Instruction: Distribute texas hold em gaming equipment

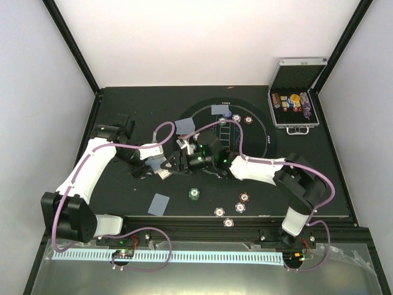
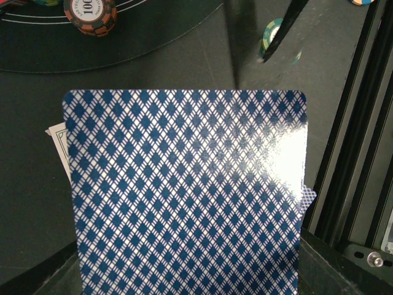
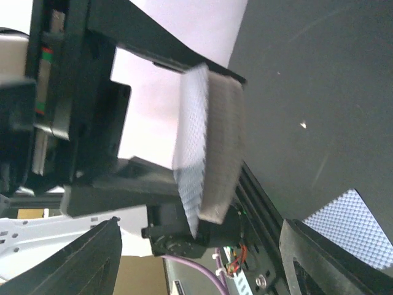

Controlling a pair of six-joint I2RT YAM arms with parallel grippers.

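Note:
My left gripper (image 1: 161, 170) is shut on a deck of playing cards (image 2: 184, 196); the blue diamond backs fill the left wrist view and hide its fingers. My right gripper (image 1: 182, 161) is open right beside the deck. In the right wrist view the deck (image 3: 215, 153) shows edge-on between the left gripper's black jaws, ahead of my right fingers (image 3: 80, 258). Single cards lie face down on the mat (image 1: 159, 203), (image 1: 186, 126), (image 1: 219, 109). A green chip (image 1: 194, 193) sits near the front. A red-brown chip stack (image 2: 90, 13) stands on the ring.
The silver case (image 1: 295, 101) with its chip rolls stands open at the back right. Several chips lie along the front edge (image 1: 229, 222) and near the far card (image 1: 248, 120). A black rail (image 1: 245, 230) borders the near side of the table.

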